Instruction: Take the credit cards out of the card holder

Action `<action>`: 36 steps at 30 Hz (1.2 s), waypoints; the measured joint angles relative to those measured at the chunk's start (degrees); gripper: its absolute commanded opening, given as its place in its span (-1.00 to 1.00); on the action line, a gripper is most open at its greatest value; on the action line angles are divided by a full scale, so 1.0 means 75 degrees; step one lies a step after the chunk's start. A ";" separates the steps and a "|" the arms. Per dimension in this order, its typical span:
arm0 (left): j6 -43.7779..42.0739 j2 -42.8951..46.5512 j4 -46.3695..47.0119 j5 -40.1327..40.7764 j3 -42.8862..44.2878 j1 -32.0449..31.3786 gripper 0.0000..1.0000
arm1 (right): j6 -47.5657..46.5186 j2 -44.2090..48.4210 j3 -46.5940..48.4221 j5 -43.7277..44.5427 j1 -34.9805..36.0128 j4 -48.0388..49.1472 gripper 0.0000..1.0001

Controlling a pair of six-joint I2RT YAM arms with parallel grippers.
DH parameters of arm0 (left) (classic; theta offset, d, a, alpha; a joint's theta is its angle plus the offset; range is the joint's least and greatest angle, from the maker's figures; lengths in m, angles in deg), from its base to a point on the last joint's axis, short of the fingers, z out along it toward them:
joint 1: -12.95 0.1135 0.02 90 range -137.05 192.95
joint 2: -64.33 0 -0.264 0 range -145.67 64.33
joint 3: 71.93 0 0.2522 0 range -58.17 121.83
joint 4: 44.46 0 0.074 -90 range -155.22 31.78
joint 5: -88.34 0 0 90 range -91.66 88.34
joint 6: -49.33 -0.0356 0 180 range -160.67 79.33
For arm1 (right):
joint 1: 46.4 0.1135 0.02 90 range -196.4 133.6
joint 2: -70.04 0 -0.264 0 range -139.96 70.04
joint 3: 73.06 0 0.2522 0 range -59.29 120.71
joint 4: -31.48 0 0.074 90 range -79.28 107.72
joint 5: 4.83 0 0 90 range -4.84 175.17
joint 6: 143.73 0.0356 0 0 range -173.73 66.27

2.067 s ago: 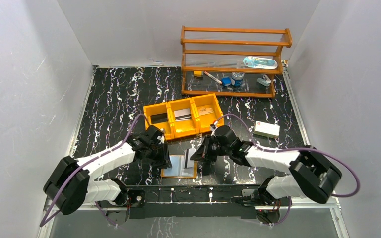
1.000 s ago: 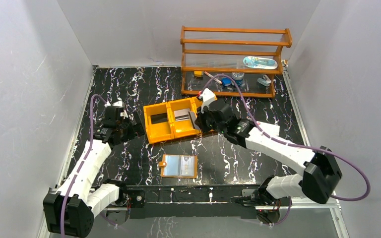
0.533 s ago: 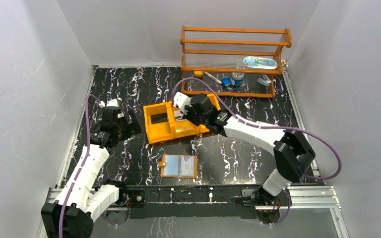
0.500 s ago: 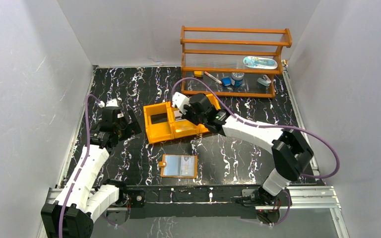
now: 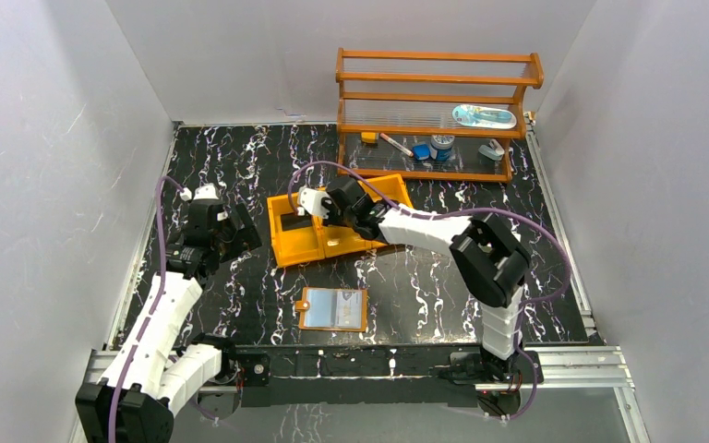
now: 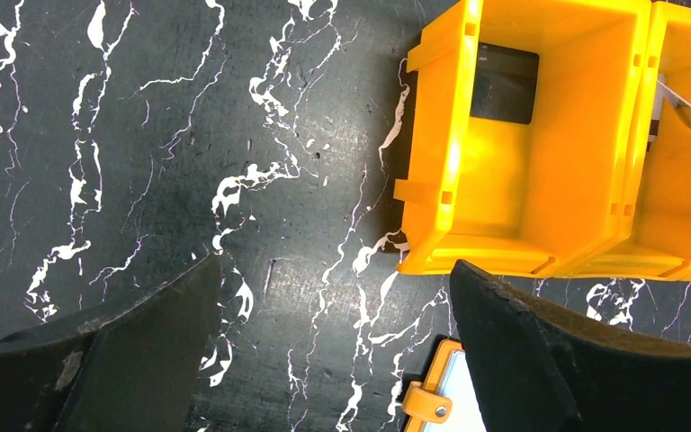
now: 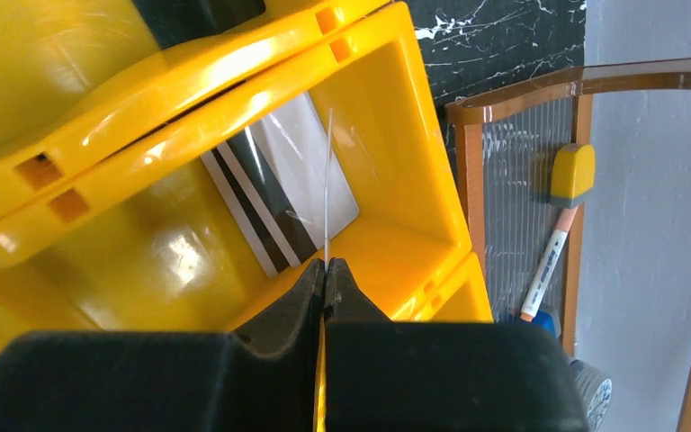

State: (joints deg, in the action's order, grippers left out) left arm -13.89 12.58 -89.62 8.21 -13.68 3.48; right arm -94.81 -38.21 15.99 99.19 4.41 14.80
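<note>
The card holder lies open near the table's front edge, pale pockets up; its snap tab corner shows in the left wrist view. My right gripper is shut on a thin whitish credit card, held edge-on above the middle compartment of the orange tray. A striped credit card lies flat in that compartment. A dark card rests in the left compartment. My left gripper hangs open and empty left of the tray.
A wooden shelf at the back right holds a marker, tape and small items. The tray sits askew mid-table. White walls close in the left, right and back sides.
Both arms left the card holder. My right gripper carried the card toward the back of the table, to the tray's middle compartment. The left arm pulled back to the left and stayed there.
</note>
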 measured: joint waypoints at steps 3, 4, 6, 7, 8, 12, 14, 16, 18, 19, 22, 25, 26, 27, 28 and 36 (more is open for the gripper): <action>0.0003 0.0058 -0.0003 0.0038 0.0000 0.0000 0.97 | -0.0277 -0.0396 0.0245 0.0119 0.0017 0.0003 -1.00; 0.0006 0.0079 -0.0012 0.0052 0.0000 0.0000 0.97 | -0.0370 -0.0527 0.0338 0.0175 0.0026 0.0000 -1.00; 0.0009 0.0108 -0.0026 0.0102 0.0000 0.0000 0.97 | -0.0551 -0.0758 0.0510 0.0297 0.0029 0.0015 -1.00; 0.0009 0.0122 -0.0032 0.0140 0.0000 0.0000 0.97 | -0.0627 -0.0860 0.0562 0.0332 0.0029 0.0035 -1.00; 0.0012 0.0137 -0.0044 0.0192 0.0000 0.0000 0.97 | -0.0720 -0.0941 0.0595 0.0373 0.0029 0.0052 -1.00; 0.0038 0.0239 -0.0082 0.0411 0.0000 0.0000 0.97 | -0.0965 -0.1131 0.0647 0.0466 0.0029 0.0061 -0.99; 0.0041 0.0306 -0.0105 0.0469 0.0000 0.0003 0.97 | -0.1061 -0.1239 0.0673 0.0504 0.0029 0.0079 -0.90; 0.0044 0.0358 -0.0117 0.0513 0.0000 0.0003 0.97 | -0.1163 -0.1335 0.0679 0.0539 0.0029 0.0117 -0.88; 0.0044 0.0385 -0.0119 0.0551 0.0000 0.0003 0.97 | -0.1244 -0.1411 0.0679 0.0589 0.0035 0.0157 -0.74; 0.0044 0.0385 -0.0119 0.0557 0.0000 0.0006 0.97 | -0.1268 -0.1419 0.0679 0.0609 0.0038 0.0175 -0.61; 0.0044 0.0385 -0.0137 0.0568 0.0000 0.0006 0.97 | -0.1218 -0.1419 0.0679 0.0632 0.0035 0.0195 -0.37; 0.0041 0.0385 -0.0137 0.0568 0.0000 0.0006 0.97 | -0.1131 -0.1416 0.0673 0.0574 0.0023 0.0172 -0.31; 0.0041 0.0385 -0.0137 0.0565 0.0000 0.0006 0.97 | -0.1081 -0.1416 0.0650 0.0562 0.0015 0.0175 -0.30; 0.0041 0.0385 -0.0137 0.0565 0.0000 0.0006 0.97 | -0.1008 -0.1416 0.0641 0.0539 0.0015 0.0175 -0.29; 0.0041 0.0385 -0.0134 0.0565 0.0000 0.0006 0.97 | -0.0927 -0.1416 0.0641 0.0507 0.0012 0.0175 -0.28; 0.0038 0.0385 -0.0134 0.0554 0.0000 0.0006 0.97 | -0.0181 -0.1343 0.0629 0.0178 0.0015 0.0169 -0.16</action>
State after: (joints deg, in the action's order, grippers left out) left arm -13.60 15.47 -90.62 12.36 -13.68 3.52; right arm -96.16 -48.28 20.71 100.52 4.51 16.07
